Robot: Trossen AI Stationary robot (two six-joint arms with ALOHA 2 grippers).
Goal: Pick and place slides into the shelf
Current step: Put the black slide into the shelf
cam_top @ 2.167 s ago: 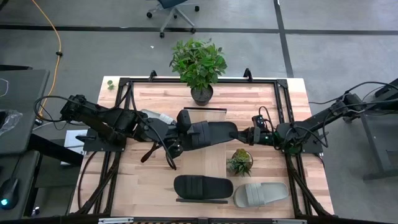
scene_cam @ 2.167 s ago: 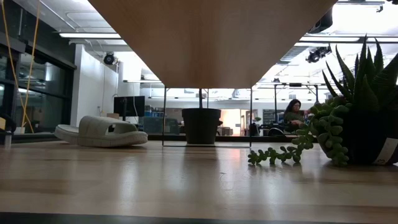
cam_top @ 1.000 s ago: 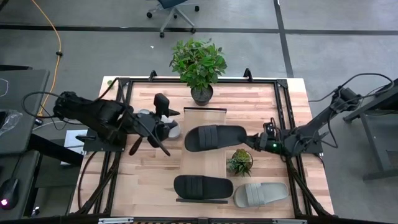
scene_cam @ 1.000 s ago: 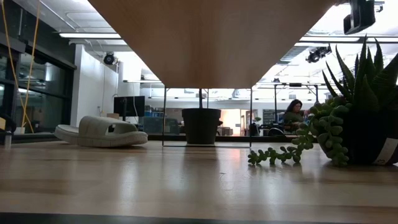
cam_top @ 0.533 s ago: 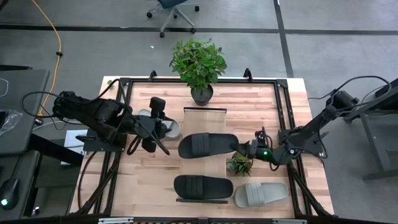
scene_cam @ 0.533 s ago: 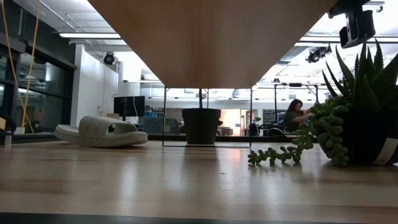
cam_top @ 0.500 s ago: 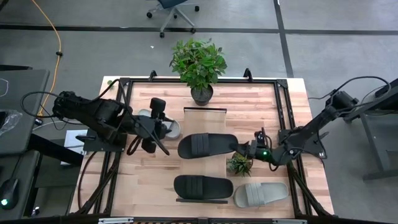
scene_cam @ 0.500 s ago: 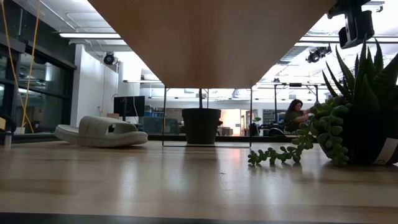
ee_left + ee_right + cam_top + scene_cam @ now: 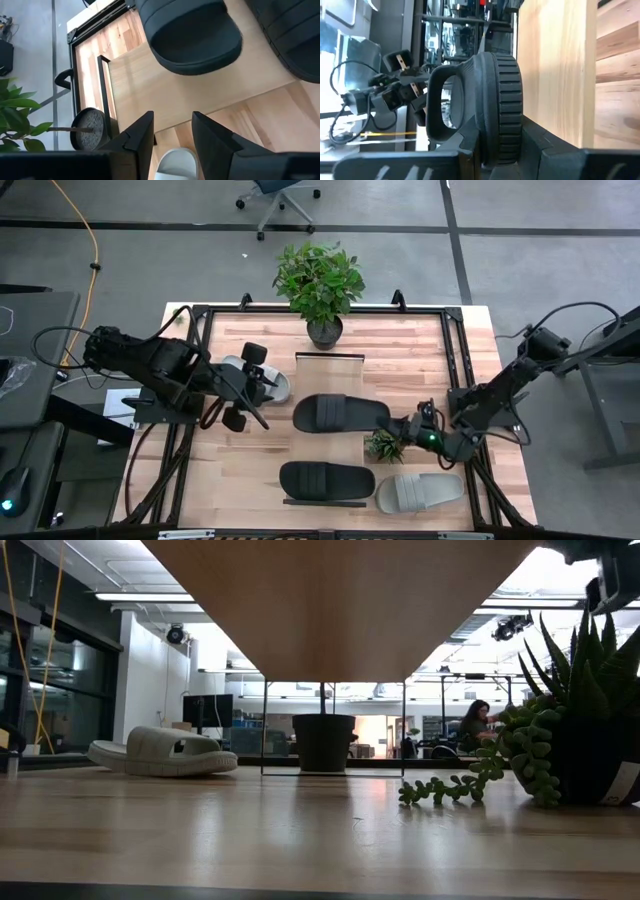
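On the bench (image 9: 400, 350), item by item:

1. Shelf (image 9: 328, 445): narrow pale board running from the back of the bench to the front, a thin black rail at each short end.

2. First black slide (image 9: 335, 412): lay crosswise over the middle of the shelf. My right fingers (image 9: 500, 142) were pinching it at the end towards my right arm, one finger on either side of its ribbed sole. Whether its sole touched the board I could not tell.

3. Second black slide (image 9: 325, 480): rested on the shelf near the front rail, also crosswise.

4. First grey slide (image 9: 420, 492): lay on the bench just beside the second black slide, off the shelf, on my right side.

5. Second grey slide (image 9: 278, 388): lay on the bench on my left side, near the shelf but apart from it, partly hidden under my left arm.

6. Left fingers (image 9: 172, 131): hung over the second grey slide, spread apart, a gap between them and nothing in it.

7. Small succulent (image 9: 383, 445): stood on the bench just beside the shelf, close under my right fingers.

8. Leafy plant (image 9: 320, 280) in a dark pot: stood at the back edge of the bench, behind the shelf's far rail.

9. Person (image 9: 472, 725): seated far off in the room beyond the bench, seen in the low view
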